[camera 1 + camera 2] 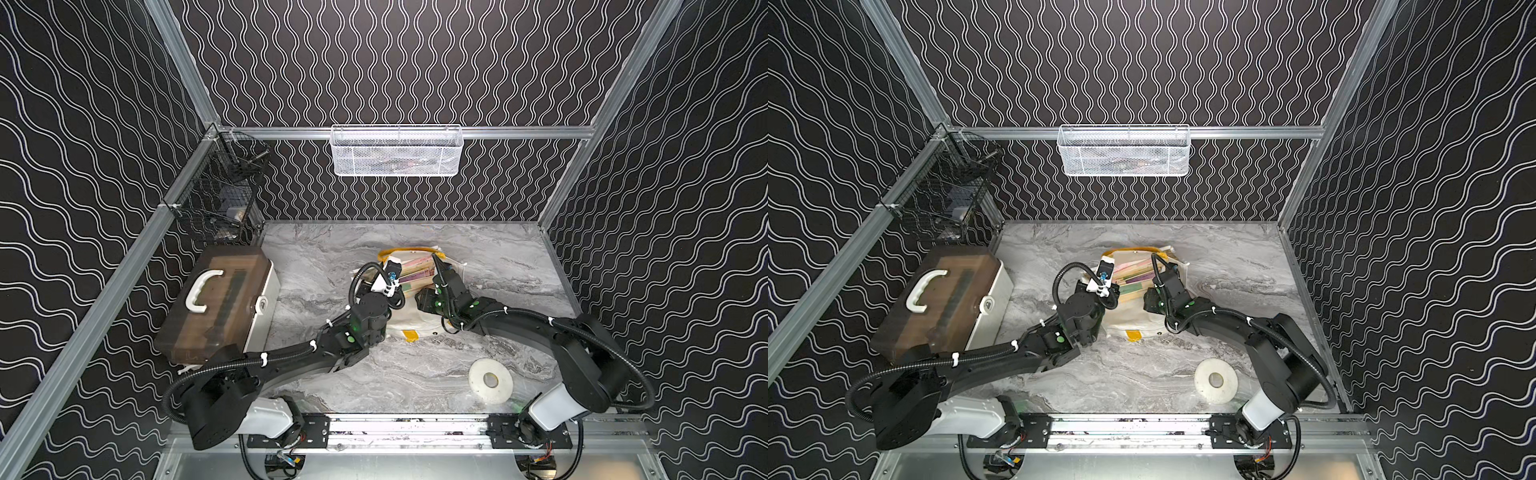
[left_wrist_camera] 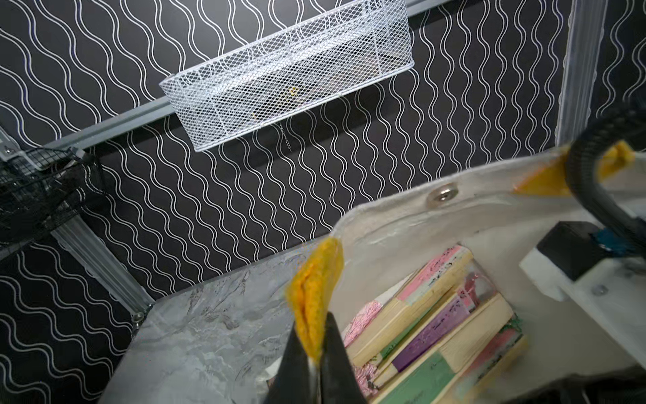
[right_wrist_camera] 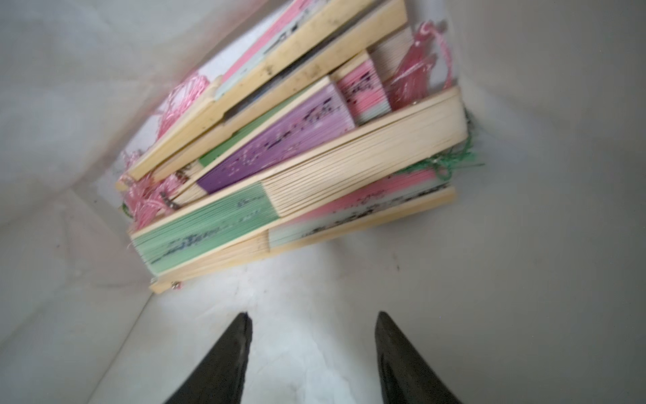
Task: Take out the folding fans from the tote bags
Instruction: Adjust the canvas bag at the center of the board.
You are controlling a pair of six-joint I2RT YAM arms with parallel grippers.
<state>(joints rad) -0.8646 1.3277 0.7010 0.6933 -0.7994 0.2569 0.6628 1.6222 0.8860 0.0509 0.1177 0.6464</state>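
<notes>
One white canvas tote bag (image 1: 409,322) with yellow handles lies mid-table in both top views. Its mouth faces the back wall and is held open. My left gripper (image 2: 313,325) is shut on the bag's yellow handle (image 2: 314,280) at the rim. Several folding fans (image 3: 297,168) lie stacked inside, tan bamboo with green, purple and pink folds and pink tassels. They also show in the left wrist view as a fan stack (image 2: 437,335). My right gripper (image 3: 314,316) is inside the bag, open, a short way from the stack, with nothing between its fingers.
A brown-lidded box with a white handle (image 1: 216,299) stands at the left. A white tape roll (image 1: 490,380) lies near the front right. A white mesh basket (image 1: 397,151) hangs on the back wall, and a black wire basket (image 1: 224,187) is in the back left corner.
</notes>
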